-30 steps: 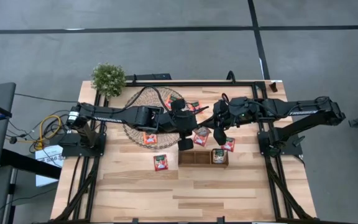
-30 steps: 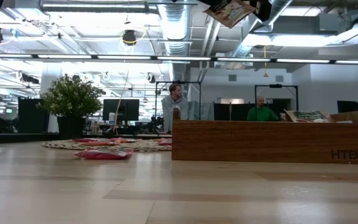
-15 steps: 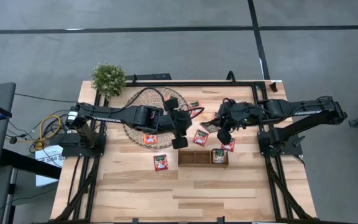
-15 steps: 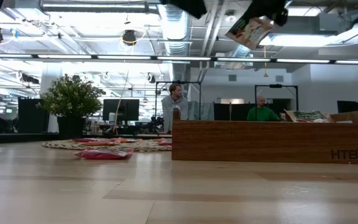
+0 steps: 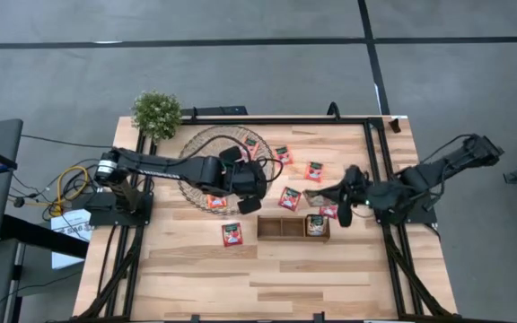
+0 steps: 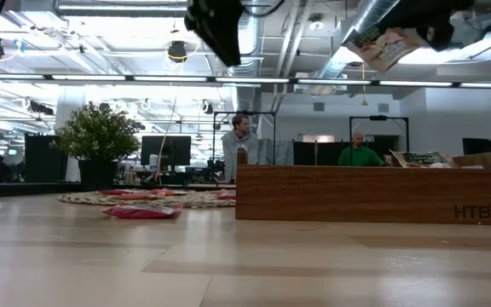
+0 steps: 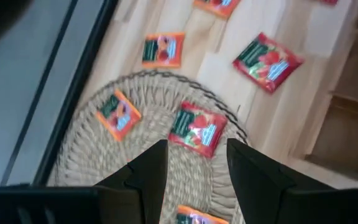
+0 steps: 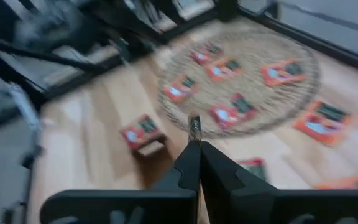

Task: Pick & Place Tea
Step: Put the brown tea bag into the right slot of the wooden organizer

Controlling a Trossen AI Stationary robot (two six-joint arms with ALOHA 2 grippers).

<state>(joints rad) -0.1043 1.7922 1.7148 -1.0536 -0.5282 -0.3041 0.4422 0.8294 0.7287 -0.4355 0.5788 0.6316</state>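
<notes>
**Right gripper holds one sachet above the table**

The right gripper (image 5: 317,195) is closed on a tea sachet (image 6: 388,44), which it pinches by the edge, so the sachet hangs tilted in the air, well above the table, behind the right end of the wooden tray (image 5: 293,226). The held sachet looks pale with a green and red print, though this is not fully clear.

The left gripper (image 7: 196,163) hovers over the near-right edge of the woven mat (image 5: 196,175), its fingers apart and empty. One red sachet (image 7: 197,129) lies on the mat just beyond its fingertips. Other red sachets (image 5: 313,170) lie scattered on the table (image 5: 330,278) between the mat and the tray.
</notes>
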